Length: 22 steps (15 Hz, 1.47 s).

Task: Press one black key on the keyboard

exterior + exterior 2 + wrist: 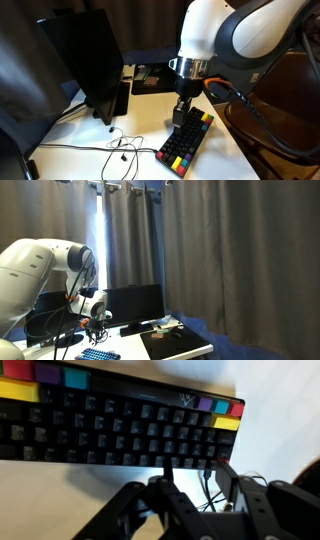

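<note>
in the wrist view the gripper [192, 472] fills the near bottom edge; its dark fingers [165, 478] are about half open and still drawing in towards each other, with a wide gap showing; nothing is held between them; the tips sit at the near row of black keys on the keyboard [110, 420], right of its middle; whether they touch a key i cannot tell; yellow, purple and cyan keys run along its far edge; in an exterior view a thin earphone cable [118, 147] lies loose on the near left of the white table [140, 110]; the keyboard [186, 140] lies slanted at the near right, coloured keys at its near end; the gripper [183, 110] hangs over its far end; further back on the left stands a black monitor [85, 60]; dark curtains [230, 250] close the far side.
</note>
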{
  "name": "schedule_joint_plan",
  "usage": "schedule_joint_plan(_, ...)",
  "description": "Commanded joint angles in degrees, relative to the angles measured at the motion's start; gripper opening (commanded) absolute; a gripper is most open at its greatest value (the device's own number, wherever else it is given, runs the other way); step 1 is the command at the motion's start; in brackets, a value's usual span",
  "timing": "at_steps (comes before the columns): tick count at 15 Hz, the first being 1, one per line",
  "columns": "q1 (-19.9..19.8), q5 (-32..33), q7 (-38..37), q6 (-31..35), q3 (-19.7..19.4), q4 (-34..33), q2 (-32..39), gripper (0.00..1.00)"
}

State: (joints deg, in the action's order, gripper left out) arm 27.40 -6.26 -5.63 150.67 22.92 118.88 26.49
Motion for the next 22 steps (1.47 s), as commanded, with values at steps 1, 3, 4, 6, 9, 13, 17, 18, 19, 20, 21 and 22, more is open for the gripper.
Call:
schedule_joint_plan(1,2.92,3.15,-2.73,1.50,-2.57,-2.78,3.00,0.19)
schedule_joint_plan(3,3.92,4.19,-3.63,1.78,-3.63,-3.44,3.78,0.05)
schedule_joint_plan(4,4.36,4.74,-4.09,2.02,-4.19,-3.67,4.04,0.01)
schedule_joint_plan(6,5.16,5.62,-4.91,2.49,-5.13,-4.23,4.55,0.00)
schedule_joint_plan(9,6.11,6.38,-5.72,2.44,-6.23,-4.97,5.29,0.00)
schedule_joint_plan(13,7.15,6.89,-6.50,2.20,-7.45,-5.78,6.22,0.00)
schedule_joint_plan(17,8.11,7.46,-7.20,2.45,-8.59,-6.10,6.85,0.00)
schedule_joint_plan(18,8.42,7.61,-7.35,2.62,-8.93,-6.22,7.06,0.00)
schedule_joint_plan(19,8.66,7.75,-7.47,2.68,-9.17,-6.40,7.29,0.00)
schedule_joint_plan(20,8.91,7.86,-7.67,2.71,-9.41,-6.54,7.47,0.00)
schedule_joint_plan(21,9.22,8.04,-7.90,2.78,-9.72,-6.79,7.73,0.00)
schedule_joint_plan(22,9.42,8.17,-8.09,2.84,-9.92,-6.98,7.95,0.00)
